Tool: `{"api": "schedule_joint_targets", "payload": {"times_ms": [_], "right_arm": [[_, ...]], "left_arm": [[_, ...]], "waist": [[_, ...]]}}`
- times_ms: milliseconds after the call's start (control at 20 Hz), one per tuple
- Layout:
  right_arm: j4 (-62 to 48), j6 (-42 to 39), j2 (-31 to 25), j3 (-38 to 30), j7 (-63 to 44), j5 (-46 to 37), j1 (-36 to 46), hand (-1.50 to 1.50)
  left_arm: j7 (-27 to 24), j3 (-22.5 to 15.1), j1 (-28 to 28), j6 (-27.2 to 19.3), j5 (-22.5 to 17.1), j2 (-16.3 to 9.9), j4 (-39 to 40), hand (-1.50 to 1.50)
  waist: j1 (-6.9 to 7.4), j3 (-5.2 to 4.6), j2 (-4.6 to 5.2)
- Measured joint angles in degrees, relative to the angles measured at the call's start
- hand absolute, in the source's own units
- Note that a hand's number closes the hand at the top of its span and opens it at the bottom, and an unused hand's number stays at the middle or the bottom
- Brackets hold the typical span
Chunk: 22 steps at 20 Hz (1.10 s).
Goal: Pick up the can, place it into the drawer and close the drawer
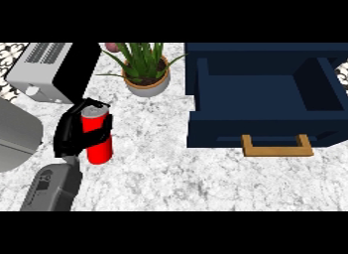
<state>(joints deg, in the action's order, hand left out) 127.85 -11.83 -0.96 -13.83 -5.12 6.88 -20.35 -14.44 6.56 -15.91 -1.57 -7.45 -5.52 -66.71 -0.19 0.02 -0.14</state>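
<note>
- The left robot hand (75, 131) is curled round the can (97, 136); dark fingers cross the red body near its top and the palm lies against its left side.
- The can stands roughly upright, its lower end at or just above the desk (169, 173); I cannot tell whether it is lifted yet.
- The right robot hand does not show anywhere.
- The drawer (268, 99) lies well off to the right of the robot hand and a little farther from the robot, pulled open, with its dark blue inside bare.
- Its handle (276, 147) faces the robot, on the front nearest the robot hand's side of the desk.
- A plant (145, 69) in a pot stands beyond the robot hand, to the right, between it and the drawer's far corner.
- A toaster (48, 69) sits beyond the robot hand, slightly left, and a grey rounded thing (8, 134) lies just to its left.
- Progress, as I judge it: the grasp looks made, so the task is at an early stage.
- Left to do: lift the can, carry it right past the plant, lower it into the drawer, let go, then push the drawer's front shut.
</note>
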Motion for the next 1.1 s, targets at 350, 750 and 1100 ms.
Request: {"api": "schedule_joint_targets", "payload": {"times_ms": [350, 750, 1100], "right_arm": [[-1.4, 0.3, 0.0, -0.4, 0.2, -0.4, 1.7, -1.5], [-1.7, -0.3, -0.8, -2.5, -0.6, 0.9, 2.9, -1.5], [-2.3, -0.6, -0.5, -3.1, -0.1, 0.8, 3.3, -1.5]], "left_arm": [[8.9, -5.3, -4.2, -4.4, 3.7, 2.1, -9.5, 1.5], [21.3, -10.3, -13.5, -9.5, 6.7, 4.6, -14.7, 1.5], [26.9, -15.6, -26.1, -17.5, 8.0, 5.3, -10.1, 1.5]], "waist": [[0.02, 0.0, 0.02], [-0.19, 0.0, 0.05], [-0.63, 0.01, 0.15]]}}
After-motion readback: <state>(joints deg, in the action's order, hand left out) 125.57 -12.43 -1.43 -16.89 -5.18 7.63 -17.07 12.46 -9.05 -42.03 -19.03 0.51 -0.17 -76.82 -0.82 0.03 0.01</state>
